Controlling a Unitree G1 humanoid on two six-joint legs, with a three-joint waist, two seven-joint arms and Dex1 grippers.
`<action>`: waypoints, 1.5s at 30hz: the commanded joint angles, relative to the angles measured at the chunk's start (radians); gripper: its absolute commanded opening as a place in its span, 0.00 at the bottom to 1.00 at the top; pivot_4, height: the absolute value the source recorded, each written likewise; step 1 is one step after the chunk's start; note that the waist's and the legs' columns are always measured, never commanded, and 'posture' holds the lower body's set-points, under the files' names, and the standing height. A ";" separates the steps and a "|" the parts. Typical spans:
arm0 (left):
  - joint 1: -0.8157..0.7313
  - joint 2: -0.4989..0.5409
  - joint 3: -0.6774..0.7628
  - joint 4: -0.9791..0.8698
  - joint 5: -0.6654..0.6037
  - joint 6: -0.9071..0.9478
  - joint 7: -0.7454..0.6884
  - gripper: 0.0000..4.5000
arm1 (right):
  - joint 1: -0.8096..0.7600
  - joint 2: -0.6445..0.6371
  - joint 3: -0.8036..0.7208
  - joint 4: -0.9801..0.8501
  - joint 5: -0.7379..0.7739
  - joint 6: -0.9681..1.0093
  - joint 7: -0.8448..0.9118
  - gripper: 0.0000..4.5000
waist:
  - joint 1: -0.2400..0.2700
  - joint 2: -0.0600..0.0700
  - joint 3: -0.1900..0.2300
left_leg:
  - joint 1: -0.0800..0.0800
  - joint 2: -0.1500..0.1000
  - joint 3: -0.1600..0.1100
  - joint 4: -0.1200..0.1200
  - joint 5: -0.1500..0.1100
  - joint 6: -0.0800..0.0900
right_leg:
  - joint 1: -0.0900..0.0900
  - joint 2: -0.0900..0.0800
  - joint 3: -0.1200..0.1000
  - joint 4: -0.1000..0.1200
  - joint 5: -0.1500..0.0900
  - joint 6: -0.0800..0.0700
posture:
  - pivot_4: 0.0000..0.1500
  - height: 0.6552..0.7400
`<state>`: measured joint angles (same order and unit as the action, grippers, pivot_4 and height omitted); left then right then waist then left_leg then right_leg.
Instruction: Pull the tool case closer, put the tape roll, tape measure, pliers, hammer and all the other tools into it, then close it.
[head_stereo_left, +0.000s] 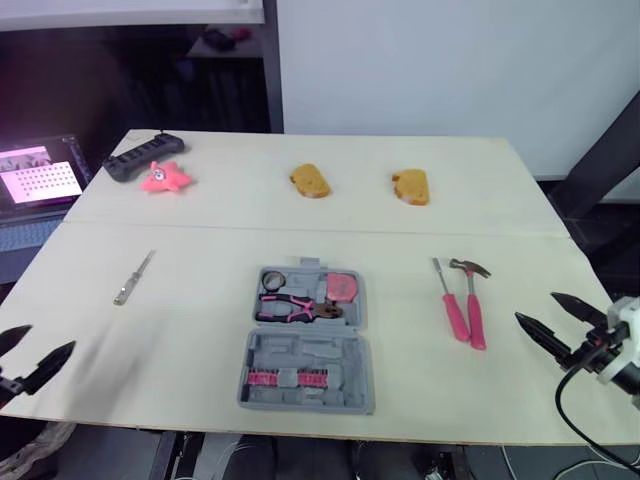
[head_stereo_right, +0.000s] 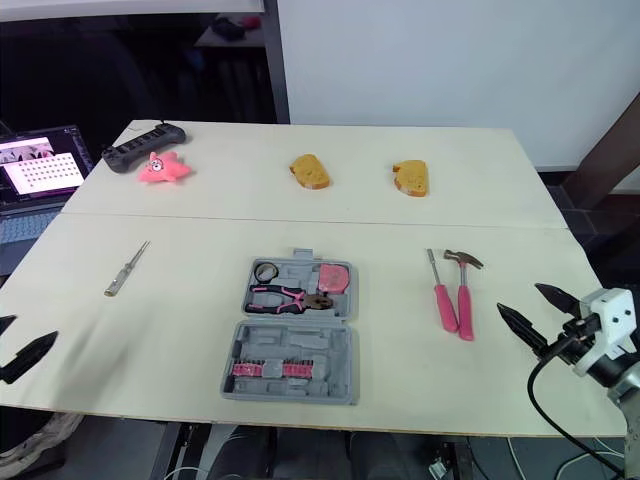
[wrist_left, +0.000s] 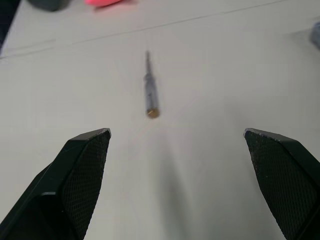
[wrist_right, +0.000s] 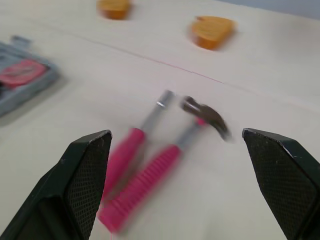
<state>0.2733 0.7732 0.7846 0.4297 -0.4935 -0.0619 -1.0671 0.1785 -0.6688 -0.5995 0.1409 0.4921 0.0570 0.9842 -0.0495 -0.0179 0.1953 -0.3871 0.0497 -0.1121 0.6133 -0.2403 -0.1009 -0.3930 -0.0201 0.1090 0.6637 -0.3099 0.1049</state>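
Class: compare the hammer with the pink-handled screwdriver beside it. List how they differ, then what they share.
The hammer ends in a dark claw head; the screwdriver ends in a thin, straight metal shaft. The hammer lies on the screwdriver's right, farther from the tool case. Both have pink handles and lie flat on the table, working ends pointing away from the robot.

In my right wrist view the hammer (wrist_right: 170, 155) and the pink-handled screwdriver (wrist_right: 129, 150) beside it are smeared, their edges soft, and the tool case (wrist_right: 22, 82) is cut off at the picture's edge. The small pink pieces (head_stereo_left: 290, 378) in the case's near half are too small to tell.
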 joint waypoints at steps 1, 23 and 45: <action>0.001 -0.003 0.050 0.031 -0.035 -0.043 0.001 0.99 | -0.028 0.009 -0.014 -0.004 0.027 -0.021 -0.018 0.98 | -0.005 0.000 0.000 | 0.000 0.000 0.000 0.000 0.000 0.000 | 0.000 0.000 0.000 0.000 0.000 0.000 | 1.00 1.00; -0.341 0.127 -0.489 -0.529 -0.111 0.424 -0.156 0.99 | 0.125 0.054 0.054 -0.533 0.065 0.241 -0.261 0.98 | 0.006 0.001 0.000 | -0.002 0.000 0.000 0.000 0.000 0.000 | 0.000 0.001 0.000 0.001 0.001 0.002 | 1.00 1.00; -0.204 0.084 -0.386 -0.657 -0.068 0.466 -0.040 0.99 | -0.263 -0.275 0.316 -0.709 0.395 0.626 -0.058 0.98 | -0.016 0.001 0.002 | -0.002 0.001 0.001 0.000 0.000 0.000 | -0.001 0.001 0.002 0.001 0.001 0.001 | 1.00 1.00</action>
<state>0.0428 0.8624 0.3185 -0.1802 -0.5625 0.4221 -1.1456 -0.0379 -0.9195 -0.3140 -0.5840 0.8529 0.6565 0.8725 -0.0655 -0.0168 0.1974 -0.3892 0.0514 -0.1120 0.6141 -0.2402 -0.1009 -0.3944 -0.0186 0.1104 0.6647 -0.3092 0.1061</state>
